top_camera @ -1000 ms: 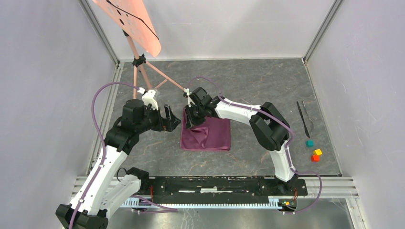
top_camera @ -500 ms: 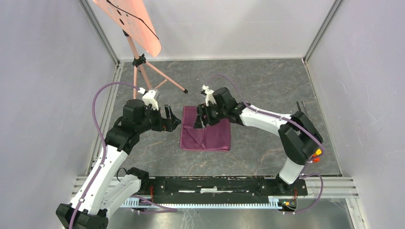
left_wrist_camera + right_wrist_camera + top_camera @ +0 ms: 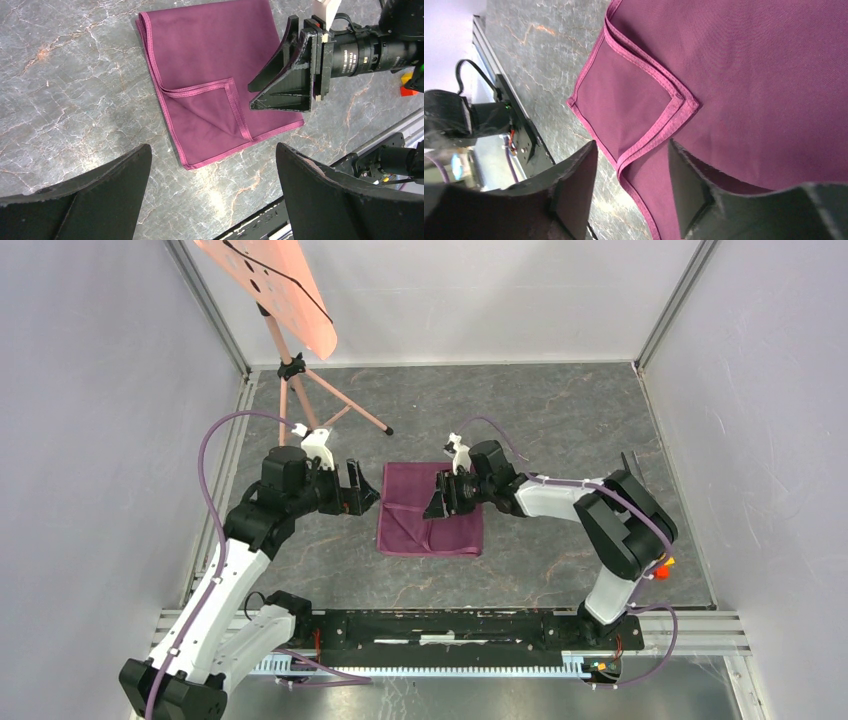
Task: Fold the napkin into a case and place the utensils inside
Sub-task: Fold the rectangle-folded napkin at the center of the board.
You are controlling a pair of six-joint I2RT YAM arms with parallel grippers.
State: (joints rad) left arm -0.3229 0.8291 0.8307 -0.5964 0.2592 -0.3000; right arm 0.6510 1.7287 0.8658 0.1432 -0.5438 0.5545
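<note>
The plum-maroon napkin (image 3: 430,522) lies flat on the stone table, folded into a rectangle with one corner flap (image 3: 210,112) turned over on top. It also shows in the left wrist view (image 3: 210,55) and the right wrist view (image 3: 749,75). My right gripper (image 3: 443,502) is open and empty, low over the napkin's right half, its fingertips (image 3: 574,195) either side of the hemmed edge. My left gripper (image 3: 358,490) is open and empty, just left of the napkin. The utensils are almost hidden behind my right arm's elbow; only a dark tip (image 3: 627,462) shows.
A pink tripod stand (image 3: 300,370) rises at the back left. An orange-red cube (image 3: 661,569) peeks out by my right elbow. The black base rail (image 3: 450,625) runs along the near edge. Walls close in on both sides.
My right gripper has let go of the bunched cloth at the napkin's far left and moved right. The napkin now lies flat. My left arm has barely moved.
</note>
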